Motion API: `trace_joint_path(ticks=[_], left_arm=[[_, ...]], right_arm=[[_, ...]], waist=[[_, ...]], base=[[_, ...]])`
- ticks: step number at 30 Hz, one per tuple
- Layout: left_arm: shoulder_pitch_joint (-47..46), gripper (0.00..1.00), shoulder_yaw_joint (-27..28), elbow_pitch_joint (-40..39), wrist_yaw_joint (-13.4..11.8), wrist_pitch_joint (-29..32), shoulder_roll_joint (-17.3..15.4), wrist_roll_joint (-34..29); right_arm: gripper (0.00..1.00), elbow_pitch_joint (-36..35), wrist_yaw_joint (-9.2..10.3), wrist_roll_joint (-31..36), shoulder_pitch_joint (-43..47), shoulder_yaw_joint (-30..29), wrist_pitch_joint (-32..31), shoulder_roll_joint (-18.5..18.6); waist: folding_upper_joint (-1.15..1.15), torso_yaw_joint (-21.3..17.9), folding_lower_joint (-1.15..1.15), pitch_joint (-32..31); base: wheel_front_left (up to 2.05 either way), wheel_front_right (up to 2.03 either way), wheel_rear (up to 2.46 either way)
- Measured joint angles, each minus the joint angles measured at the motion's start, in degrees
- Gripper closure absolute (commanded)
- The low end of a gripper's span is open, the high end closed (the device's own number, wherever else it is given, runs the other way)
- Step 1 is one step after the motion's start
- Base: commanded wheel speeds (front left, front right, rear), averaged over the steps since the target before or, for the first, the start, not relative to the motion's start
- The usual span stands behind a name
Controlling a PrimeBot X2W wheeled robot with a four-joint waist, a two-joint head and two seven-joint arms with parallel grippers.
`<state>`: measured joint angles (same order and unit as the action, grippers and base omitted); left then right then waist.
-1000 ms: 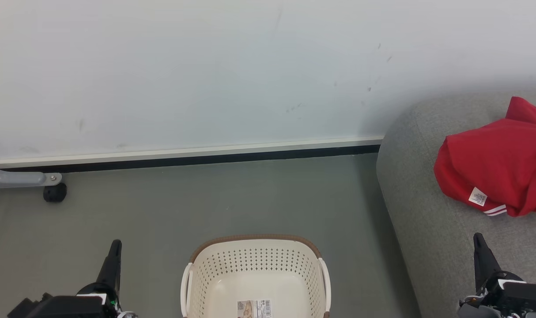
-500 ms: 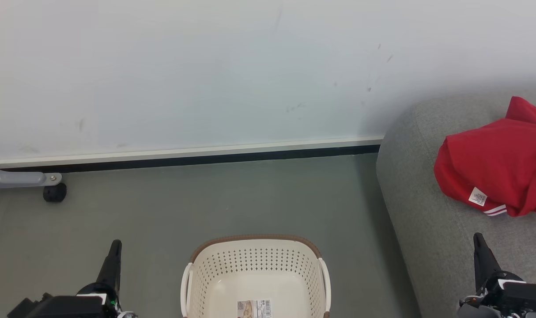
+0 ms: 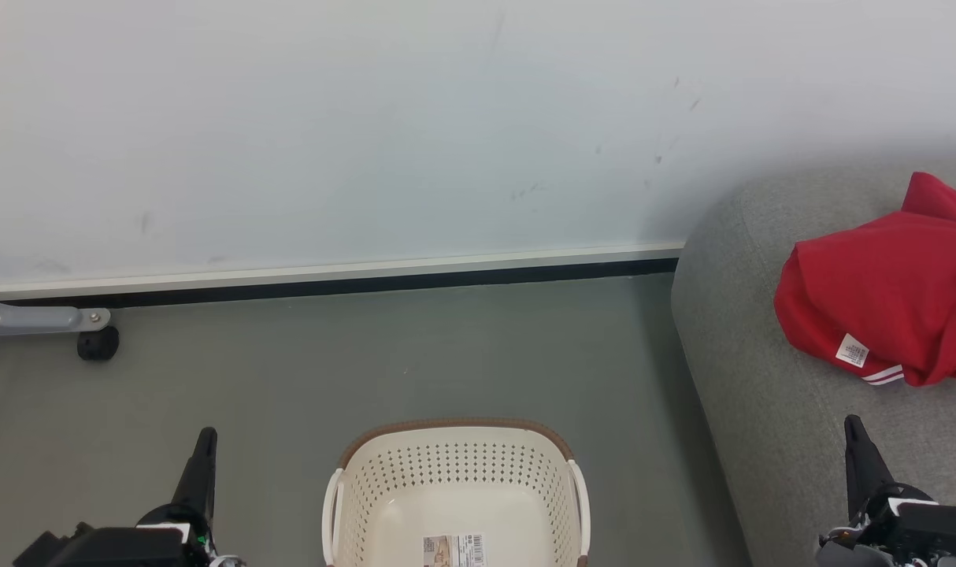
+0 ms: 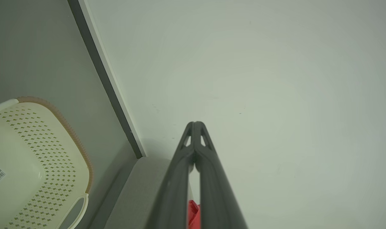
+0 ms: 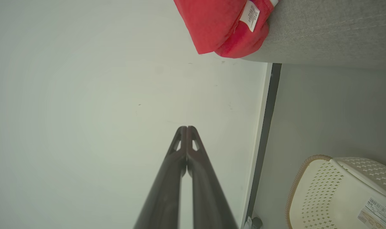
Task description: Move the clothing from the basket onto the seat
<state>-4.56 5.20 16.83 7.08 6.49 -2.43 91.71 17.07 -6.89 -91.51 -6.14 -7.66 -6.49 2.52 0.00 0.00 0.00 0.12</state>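
As 1 garment tops seat, 1 basket ctr

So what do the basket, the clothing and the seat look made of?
The basket: probably moulded plastic, smooth cream, punched holes; brown rim looks woven. The clothing: soft matte red fabric, judging by its folds and sewn label. The seat: grey upholstery cloth with a fine, matte weave.

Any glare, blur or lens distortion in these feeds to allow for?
Head view: soft even light, no glare; bright red fabric garment is sharp. Left wrist view: white wall dims toward corners. Right wrist view: same dimming; cream perforated plastic basket looks stretched at edge.
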Motion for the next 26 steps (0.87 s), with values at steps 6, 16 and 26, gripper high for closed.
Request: trace_joint_path(ticks=[6, 16, 26], left_arm=[[0.0, 1.00, 0.0, 0.0, 0.0, 0.0, 0.0, 0.0], [0.0, 1.00, 0.0, 0.0, 0.0, 0.0, 0.0, 0.0], [0.0, 1.00, 0.0, 0.0, 0.0, 0.0, 0.0, 0.0]], right_arm=[[1.00, 0.0, 0.00, 0.0, 0.0, 0.0, 0.0, 0.0], [1.00, 0.0, 0.00, 0.0, 0.0, 0.0, 0.0, 0.0], [1.00, 0.0, 0.00, 0.0, 0.0, 0.0, 0.0, 0.0]], waist=[[0.00, 0.0, 0.00, 0.0], [0.00, 0.0, 0.00, 0.0], [0.00, 0.0, 0.00, 0.0]], base=[[0.00, 0.00, 0.00], [0.00, 0.00, 0.00], [0.00, 0.00, 0.00]])
